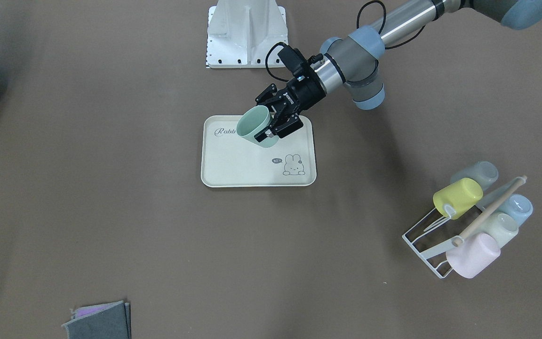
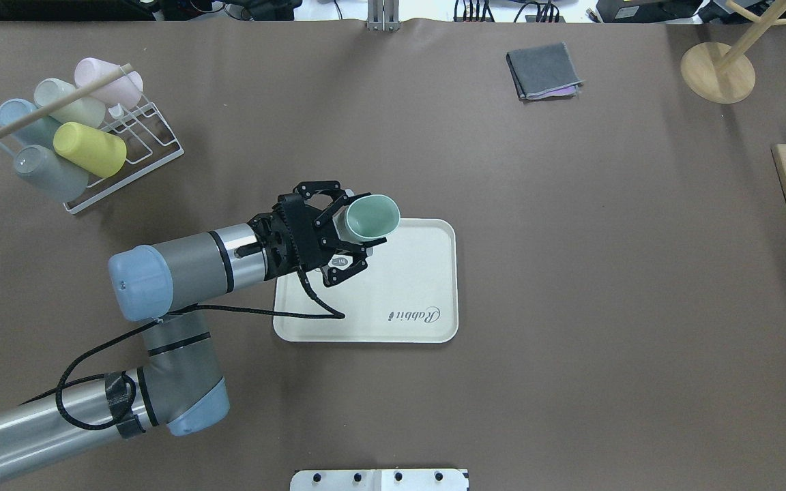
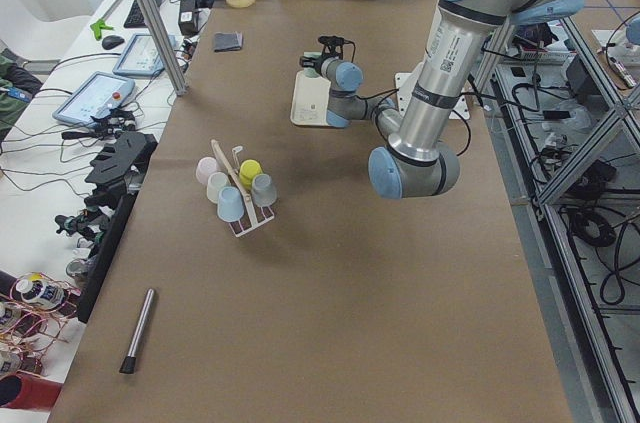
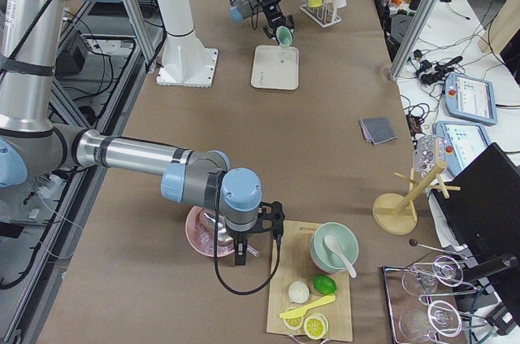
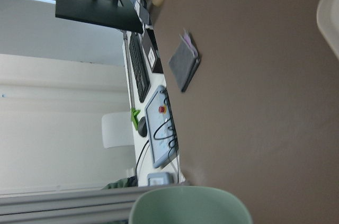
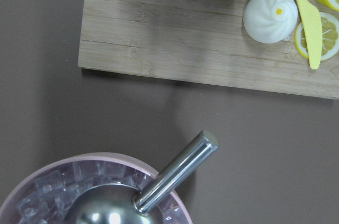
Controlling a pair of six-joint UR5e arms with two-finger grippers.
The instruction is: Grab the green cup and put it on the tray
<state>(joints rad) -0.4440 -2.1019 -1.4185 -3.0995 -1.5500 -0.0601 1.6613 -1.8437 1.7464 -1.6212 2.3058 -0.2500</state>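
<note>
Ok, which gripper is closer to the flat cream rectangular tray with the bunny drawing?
Left. The left gripper holds the mint-green plastic cup over the tray edge; the right gripper hangs far off, above a pink bowl.

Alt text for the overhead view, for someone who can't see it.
The left gripper holds the green cup tilted, mouth pointing away from the arm, over the middle of the far edge of the tray, not yet set down. A wire rack of pastel cups stands far left; a folded grey cloth lies near the far edge.
</note>
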